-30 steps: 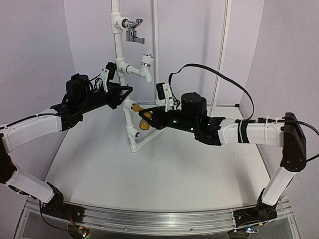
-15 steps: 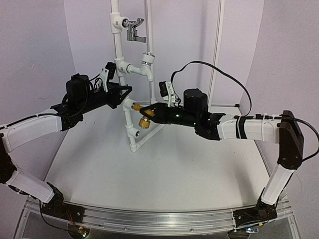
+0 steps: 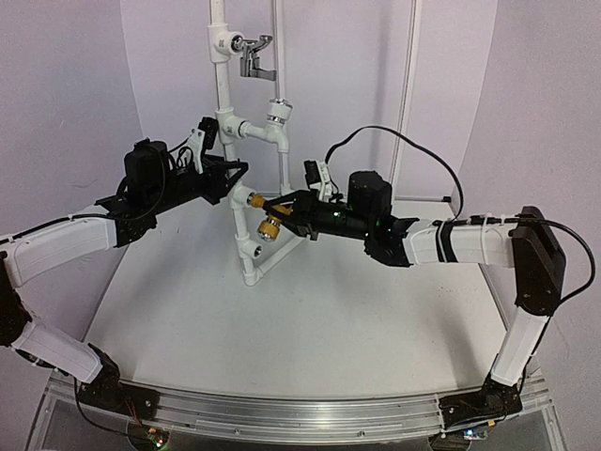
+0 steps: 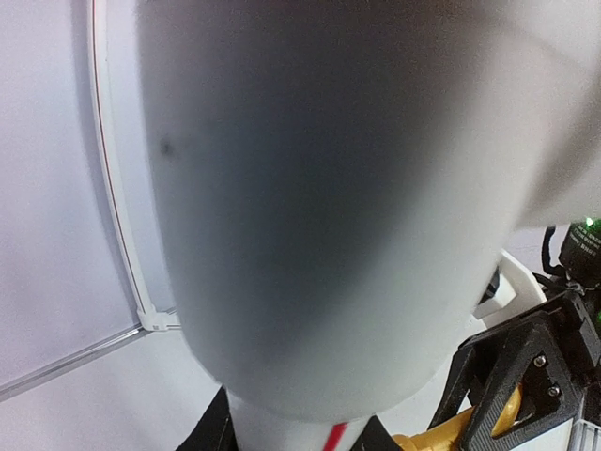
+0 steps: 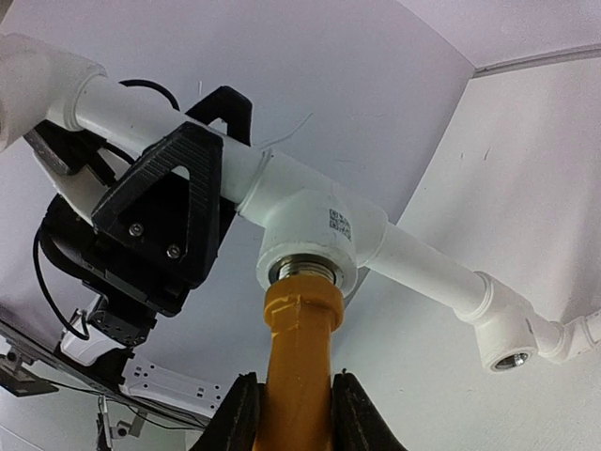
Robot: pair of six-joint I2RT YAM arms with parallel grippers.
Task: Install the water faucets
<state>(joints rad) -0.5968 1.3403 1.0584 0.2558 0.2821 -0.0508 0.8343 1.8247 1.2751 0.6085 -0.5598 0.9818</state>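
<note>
The golden-brass tap (image 3: 267,225) has its threaded end in the middle tee fitting (image 5: 311,224) of the upright white pipe stand (image 3: 246,246). My right gripper (image 3: 285,214) is shut on the tap's body (image 5: 299,366), a finger on each side just below its collar. My left gripper (image 3: 235,180) is shut on the white pipe above that fitting. In the left wrist view the pipe (image 4: 329,188) fills the frame, blurred, with my dark fingers (image 4: 214,434) on either side at the bottom edge. The tap's knob is not visible in the wrist views.
Higher on the stand are a white plastic tap (image 3: 276,125) and a chrome lever tap (image 3: 253,56). An open socket (image 3: 256,252) sits low on the stand, also in the right wrist view (image 5: 512,359). A white frame post (image 3: 409,103) stands behind my right arm.
My right gripper has turned with the brass tap in it, and its cable has swung. My left arm has not moved.
</note>
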